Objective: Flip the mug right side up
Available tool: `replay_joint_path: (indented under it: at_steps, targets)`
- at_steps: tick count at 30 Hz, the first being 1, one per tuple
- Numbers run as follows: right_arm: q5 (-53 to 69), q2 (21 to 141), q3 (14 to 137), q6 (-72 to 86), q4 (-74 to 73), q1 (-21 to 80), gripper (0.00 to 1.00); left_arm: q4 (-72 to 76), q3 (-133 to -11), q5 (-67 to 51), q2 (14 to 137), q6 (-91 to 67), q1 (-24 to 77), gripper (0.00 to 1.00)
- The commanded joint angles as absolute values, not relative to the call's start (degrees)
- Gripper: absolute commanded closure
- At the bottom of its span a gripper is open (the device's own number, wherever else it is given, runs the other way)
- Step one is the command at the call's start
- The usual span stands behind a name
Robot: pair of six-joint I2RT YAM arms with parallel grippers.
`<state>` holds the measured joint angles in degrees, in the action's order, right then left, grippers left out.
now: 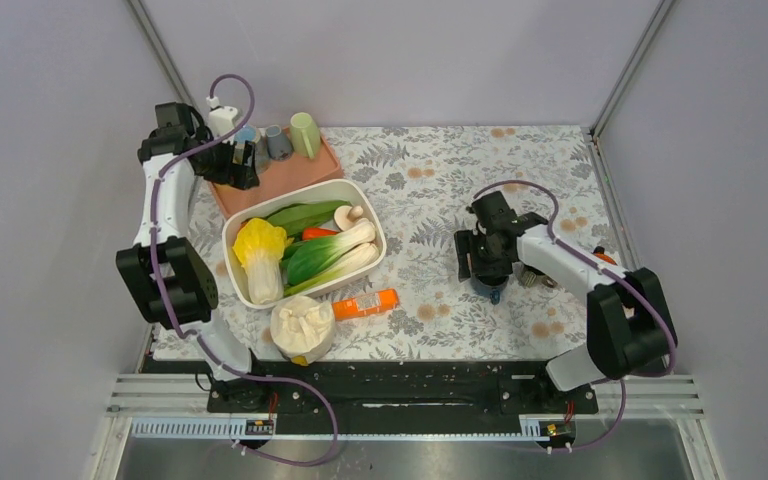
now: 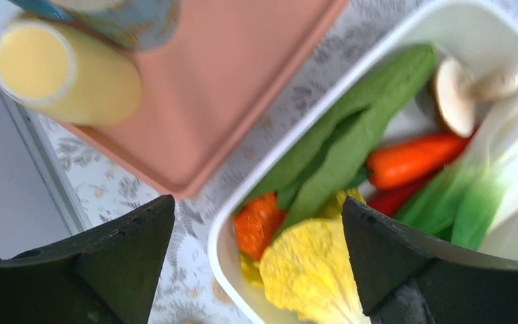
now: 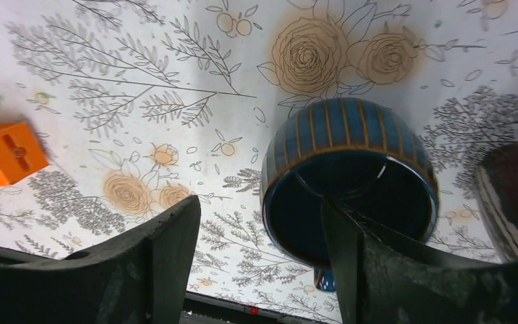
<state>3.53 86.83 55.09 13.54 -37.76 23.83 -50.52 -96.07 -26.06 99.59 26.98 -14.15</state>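
Right claw (image 3: 260,206): released, one finger (image 3: 357,256) over mouth of blue striped ceramic mug (image 3: 351,138) on desk (image 3: 108,101). Left claw (image 2: 257,201): released.

The left arm (image 1: 165,200) stretches to the far left, and the left gripper (image 2: 256,223) has its fingers wide apart. The right gripper (image 3: 260,216) points down (low over the table), jaws also parted.

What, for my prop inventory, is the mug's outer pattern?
Dark blue with thin tan vertical stripes; the mug shows best in the right wrist view.
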Motion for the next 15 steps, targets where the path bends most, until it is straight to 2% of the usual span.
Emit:
replay_joint_path:
  at_steps: [1, 5, 8, 15]
  targets:
    - [0.5, 80.0, 57.5, 13.0, -39.1, 23.7, 0.25, -42.3, -102.6, -26.2, 103.9, 16.8, -12.6, 0.05]
    - [-3.4, 77.6, 58.8, 13.7, -38.7, 23.7, 0.24, -31.5, -103.1, -14.1, 108.1, 9.3, -4.8, 0.07]
    - [-6.2, 75.5, 58.3, 13.9, -37.7, 23.7, 0.24, -28.7, -106.9, -7.3, 113.7, 6.7, -0.5, 0.03]
    - [-7.4, 71.6, 55.8, 14.2, -36.7, 23.7, 0.24, -30.3, -131.0, 7.8, 134.0, 3.9, 4.7, 0.02]
